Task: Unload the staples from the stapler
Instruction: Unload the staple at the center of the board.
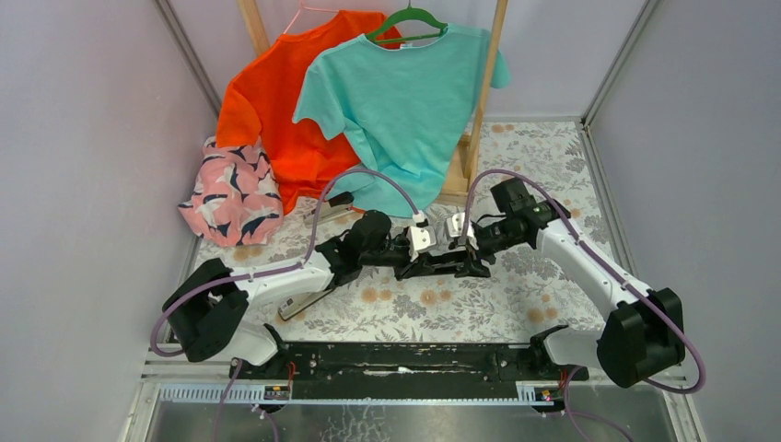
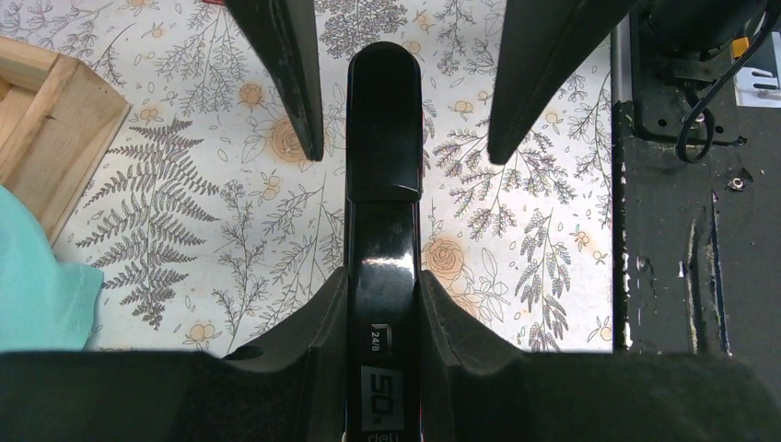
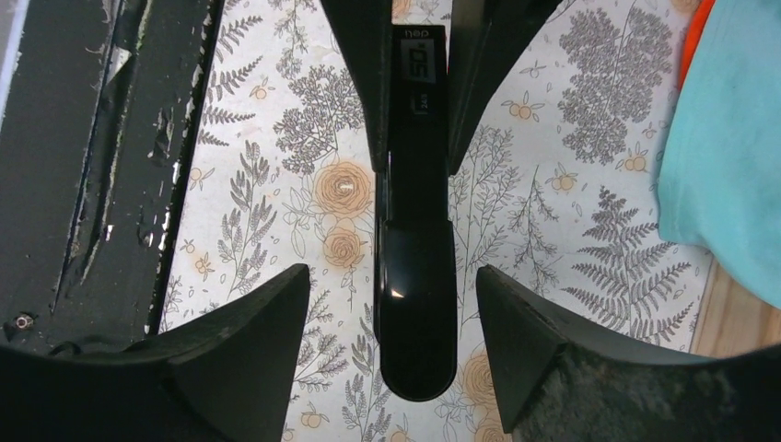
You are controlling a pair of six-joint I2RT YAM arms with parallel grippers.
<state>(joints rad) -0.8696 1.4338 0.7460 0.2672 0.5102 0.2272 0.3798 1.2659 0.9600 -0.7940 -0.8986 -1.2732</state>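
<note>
A black stapler (image 1: 442, 264) is held up above the flowered table between my two arms. My left gripper (image 2: 384, 285) is shut on its labelled end, with both fingers pressed against the stapler's (image 2: 384, 184) sides. My right gripper (image 3: 391, 276) straddles the rounded other end of the stapler (image 3: 416, 313), open, with a gap on each side and no contact. In the top view the left gripper (image 1: 419, 241) and the right gripper (image 1: 458, 238) face each other over the stapler. The staples are hidden.
A long grey-and-black object (image 1: 302, 301) lies under my left arm, and another dark one (image 1: 337, 204) lies by the clothes. An orange shirt (image 1: 276, 101) and a teal shirt (image 1: 405, 101) hang on a wooden rack (image 1: 483, 92). A patterned pink cloth (image 1: 230, 193) sits at the back left. A black rail (image 1: 405, 359) runs along the near edge.
</note>
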